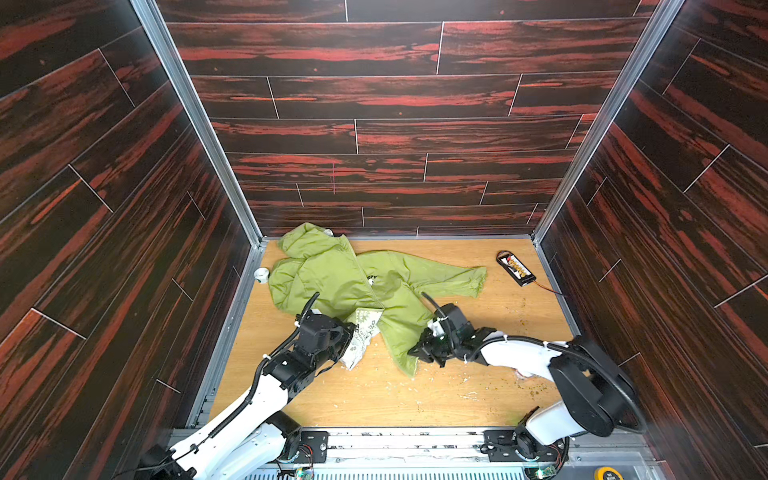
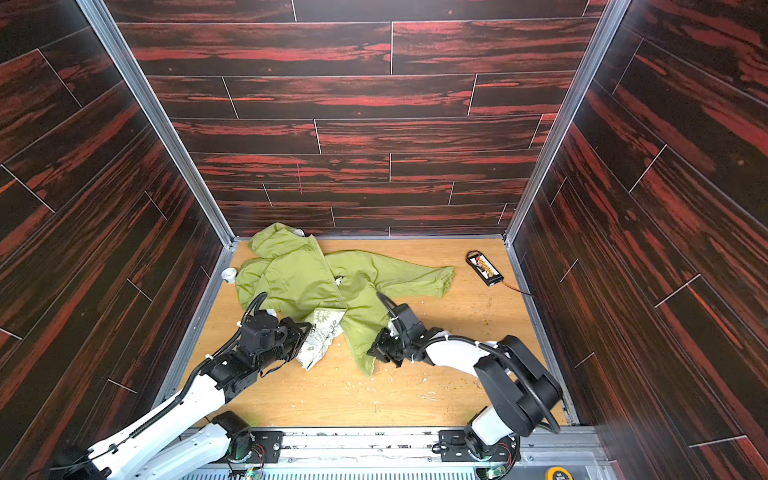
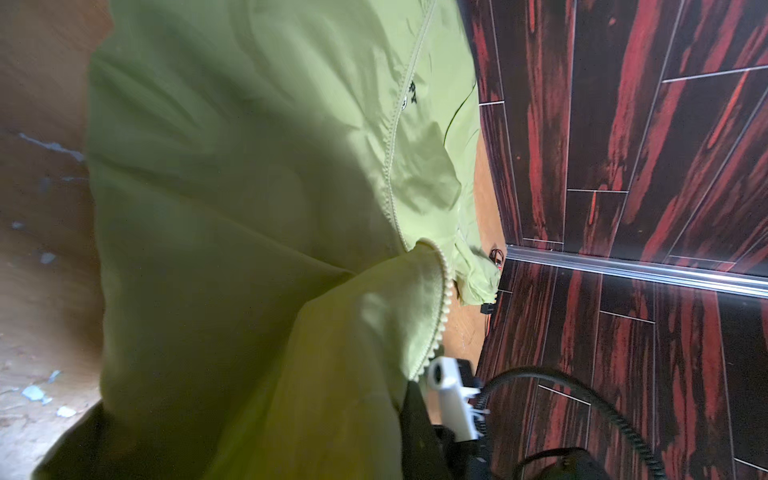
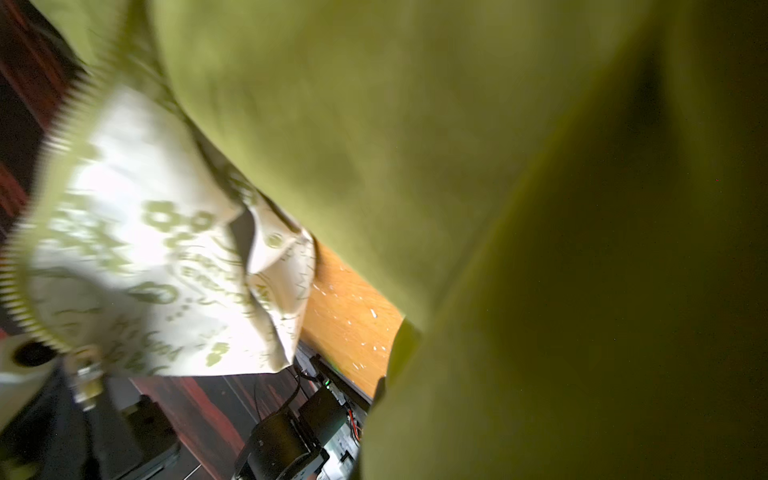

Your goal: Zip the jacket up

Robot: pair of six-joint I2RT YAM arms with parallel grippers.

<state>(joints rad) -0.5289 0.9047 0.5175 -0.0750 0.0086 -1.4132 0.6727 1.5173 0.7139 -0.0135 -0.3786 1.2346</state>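
In the middle, the left claw (image 1: 352, 331) pinches the jacket (image 1: 324, 270) by its white flap; the right claw (image 1: 412, 352) pinches its hem.

Left arm (image 1: 232, 419): white links, black joints; extends from near-left base forward toward centre, wrist rolled sideways. Left end effector (image 1: 352, 332): held raised, jaws closed on turned-back front flap of jacket (image 1: 332, 274). Right arm (image 1: 519, 353): elbow raised at right side, forearm runs leftward, low. Right end effector (image 1: 412, 352): points left, jaws closed on jacket hem; fingers hidden under cloth in right wrist view.
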